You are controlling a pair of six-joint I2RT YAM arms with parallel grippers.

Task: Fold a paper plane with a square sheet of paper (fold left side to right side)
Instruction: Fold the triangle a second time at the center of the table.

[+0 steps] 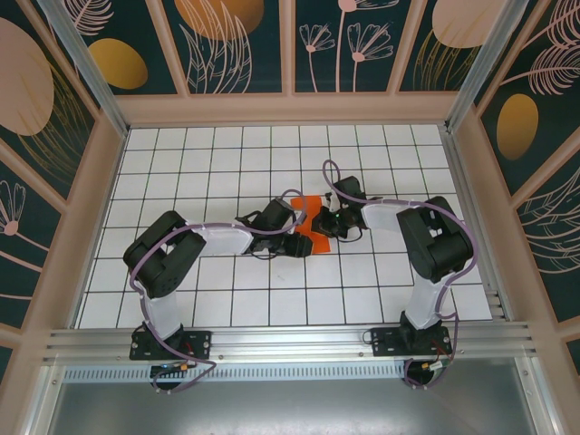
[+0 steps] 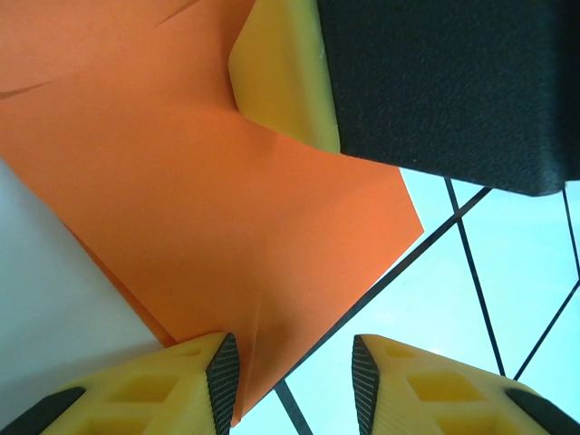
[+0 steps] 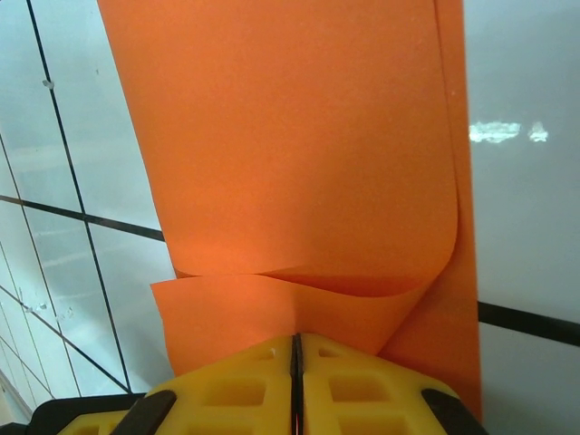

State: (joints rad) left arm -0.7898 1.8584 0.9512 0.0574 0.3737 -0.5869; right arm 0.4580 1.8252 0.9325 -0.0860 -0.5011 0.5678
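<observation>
The white tabletop (image 1: 227, 172), ruled with a black grid, sits inside an enclosure of dark teal wall panels (image 1: 236, 45) painted with peach and gold plants. Just right of centre in the top view I see the orange sheet of paper (image 1: 320, 243) lying on the grid, with both arms bent in toward it.

The right gripper (image 1: 333, 223) is at the sheet's right side. At the bottom of its wrist view its yellow jaws are pressed together, clamped on an edge of the paper. One layer curls up toward the pinch and another lies flat behind it.

The left gripper (image 1: 304, 237) is at the sheet's lower left edge. In its wrist view the jaws stand apart at the bottom of the frame, bare grid between them, grasping nothing. The paper's edge lies just beside the left-hand finger (image 2: 195, 385). At upper centre of that view, the other gripper's yellow fingertip (image 2: 285, 77) rests on the sheet.
</observation>
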